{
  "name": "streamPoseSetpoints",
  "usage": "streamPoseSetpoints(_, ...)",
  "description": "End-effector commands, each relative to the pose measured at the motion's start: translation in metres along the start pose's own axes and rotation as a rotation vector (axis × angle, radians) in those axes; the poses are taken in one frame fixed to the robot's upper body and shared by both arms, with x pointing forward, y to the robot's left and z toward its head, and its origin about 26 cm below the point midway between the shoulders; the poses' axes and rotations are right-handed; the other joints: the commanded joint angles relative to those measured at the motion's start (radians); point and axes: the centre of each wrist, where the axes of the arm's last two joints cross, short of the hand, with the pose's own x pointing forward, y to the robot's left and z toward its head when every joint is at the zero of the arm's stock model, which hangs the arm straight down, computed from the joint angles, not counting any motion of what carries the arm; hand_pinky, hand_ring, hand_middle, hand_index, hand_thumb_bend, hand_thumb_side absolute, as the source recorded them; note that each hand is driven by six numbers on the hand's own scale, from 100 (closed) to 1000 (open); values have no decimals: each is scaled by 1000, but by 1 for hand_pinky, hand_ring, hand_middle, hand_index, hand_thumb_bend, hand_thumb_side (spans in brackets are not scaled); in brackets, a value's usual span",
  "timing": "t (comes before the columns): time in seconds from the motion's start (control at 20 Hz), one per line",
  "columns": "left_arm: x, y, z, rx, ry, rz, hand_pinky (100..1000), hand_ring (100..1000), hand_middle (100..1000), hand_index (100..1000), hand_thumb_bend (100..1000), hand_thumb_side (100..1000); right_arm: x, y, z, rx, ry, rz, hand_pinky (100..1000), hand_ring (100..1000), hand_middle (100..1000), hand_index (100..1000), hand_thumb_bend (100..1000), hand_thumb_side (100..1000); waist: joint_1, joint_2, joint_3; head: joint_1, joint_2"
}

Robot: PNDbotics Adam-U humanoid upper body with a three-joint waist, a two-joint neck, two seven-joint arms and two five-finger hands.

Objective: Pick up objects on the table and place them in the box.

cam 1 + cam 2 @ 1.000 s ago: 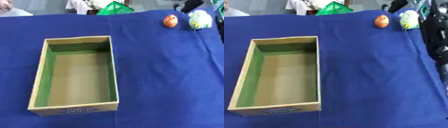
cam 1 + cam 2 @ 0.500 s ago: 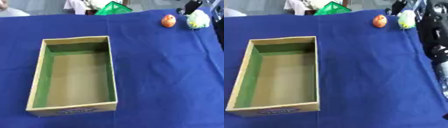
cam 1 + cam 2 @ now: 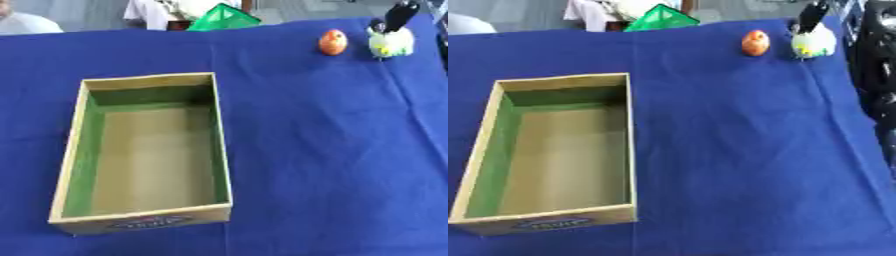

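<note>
The right hand (image 3: 399,14) was seen at the far right corner of the blue table (image 3: 332,150), its dark fingers set directly above and against the white and yellow object (image 3: 391,43). Whether the fingers were closed around it could not be told. An orange object (image 3: 332,42) lay just beside it. The open box (image 3: 149,150) stood well apart, empty.
</note>
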Motion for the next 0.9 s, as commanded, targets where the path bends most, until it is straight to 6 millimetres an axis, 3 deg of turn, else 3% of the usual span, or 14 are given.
streamPoseSetpoints(0.05, 6, 4, -8, -9, -36, -18, 748, 838, 729, 772, 278, 782, -24, -9, 12, -20, 77, 4, 911, 992, 955, 966, 180, 100, 1, -23, -2, 2, -3)
streamPoseSetpoints(0.45, 6, 5, -8, -9, -37, -20, 748, 838, 729, 772, 276, 782, -45, 14, 13, 20, 131, -46, 914, 988, 951, 970, 150, 100, 5, -19, -3, 5, -2)
streamPoseSetpoints(0.9, 6, 5, -8, -10, -39, -23, 749, 838, 728, 772, 275, 781, -62, 15, 34, -32, 48, -49, 915, 986, 949, 973, 126, 101, 3, -20, -6, 6, 0)
